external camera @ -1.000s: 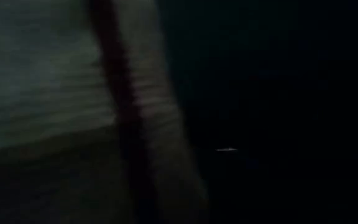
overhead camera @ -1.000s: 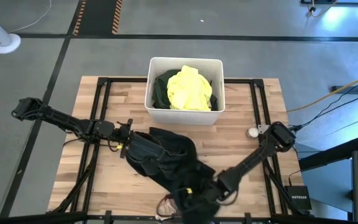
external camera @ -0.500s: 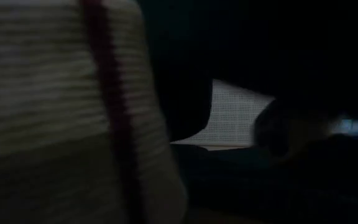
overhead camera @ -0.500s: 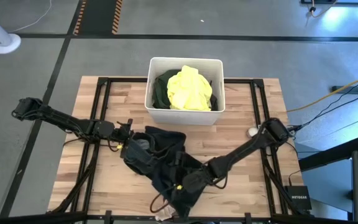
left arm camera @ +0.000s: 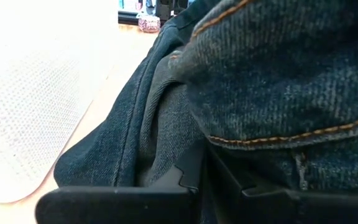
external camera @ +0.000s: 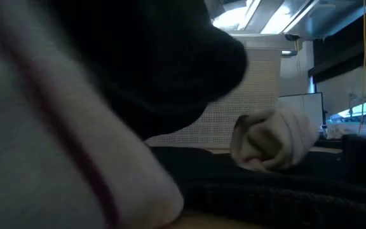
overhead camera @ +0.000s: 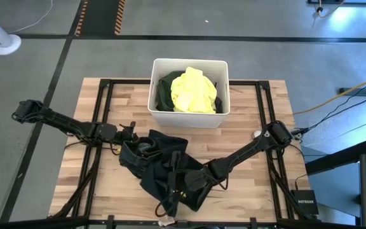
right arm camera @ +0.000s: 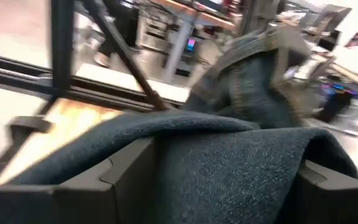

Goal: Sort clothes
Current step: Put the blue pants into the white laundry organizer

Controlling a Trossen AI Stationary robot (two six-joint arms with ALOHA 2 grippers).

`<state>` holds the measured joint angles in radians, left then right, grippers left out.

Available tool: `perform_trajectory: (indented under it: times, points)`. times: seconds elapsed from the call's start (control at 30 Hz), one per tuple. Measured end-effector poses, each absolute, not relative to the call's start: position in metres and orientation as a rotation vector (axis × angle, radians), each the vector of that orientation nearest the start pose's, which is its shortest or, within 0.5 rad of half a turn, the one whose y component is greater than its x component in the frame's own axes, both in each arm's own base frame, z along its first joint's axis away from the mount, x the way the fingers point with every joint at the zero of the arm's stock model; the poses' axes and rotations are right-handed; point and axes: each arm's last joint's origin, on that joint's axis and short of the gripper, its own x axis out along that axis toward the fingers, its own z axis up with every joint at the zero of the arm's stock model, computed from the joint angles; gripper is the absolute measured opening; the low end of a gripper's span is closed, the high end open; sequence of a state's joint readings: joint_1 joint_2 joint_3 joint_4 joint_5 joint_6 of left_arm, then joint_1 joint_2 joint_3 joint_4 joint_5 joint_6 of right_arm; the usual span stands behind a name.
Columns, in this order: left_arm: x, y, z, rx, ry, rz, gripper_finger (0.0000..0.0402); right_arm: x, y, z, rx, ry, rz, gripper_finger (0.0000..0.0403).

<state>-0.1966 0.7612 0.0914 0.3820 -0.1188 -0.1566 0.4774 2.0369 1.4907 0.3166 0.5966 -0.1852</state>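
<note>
While the left gripper (overhead camera: 134, 135) was clamped tight on the dark jeans (overhead camera: 146, 156) at centre-left of the high view, the right gripper (overhead camera: 178, 184), lower centre, had its fingers spread around a fold of dark cloth (right arm camera: 229, 155). The yellow top (overhead camera: 193, 90) lay in the white bin (overhead camera: 189, 63) at upper centre.

I see coarse blue denim jeans (left arm camera: 278, 81) with orange stitching, a matt woolly dark cloth (right arm camera: 216, 168), a dimpled white plastic bin (overhead camera: 189, 117), and the table (overhead camera: 246, 137) of pale grained wood.
</note>
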Motion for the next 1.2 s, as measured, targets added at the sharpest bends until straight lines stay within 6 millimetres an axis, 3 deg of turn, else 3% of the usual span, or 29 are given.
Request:
perform_trajectory:
  times: [0.17,0.43,0.67,0.83,1.07,1.2]
  points:
    - [0.148,-0.026,0.153,-0.111,0.29,-0.058,0.0013,0.427,0.197,0.262,-0.355,0.335,-0.178,0.0261]
    - [0.148,-0.026,0.153,-0.112,0.29,-0.062,0.0013,0.434,0.173,0.275,-0.343,0.453,-0.299,0.031]
    - [0.148,-0.026,0.153,-0.112,0.291,-0.063,0.0013,0.45,0.138,0.271,-0.189,0.5,-0.188,0.032]
    - [0.149,-0.026,0.154,-0.114,0.285,-0.067,0.0013,0.466,0.125,0.24,-0.102,0.575,-0.096,0.0317]
    - [0.149,-0.027,0.156,-0.146,0.249,-0.065,0.0013,0.483,0.122,0.196,-0.116,0.608,-0.13,0.0316]
    - [0.149,-0.026,0.156,-0.148,0.248,-0.063,0.0013,0.489,0.121,0.181,-0.126,0.593,-0.193,0.0316]
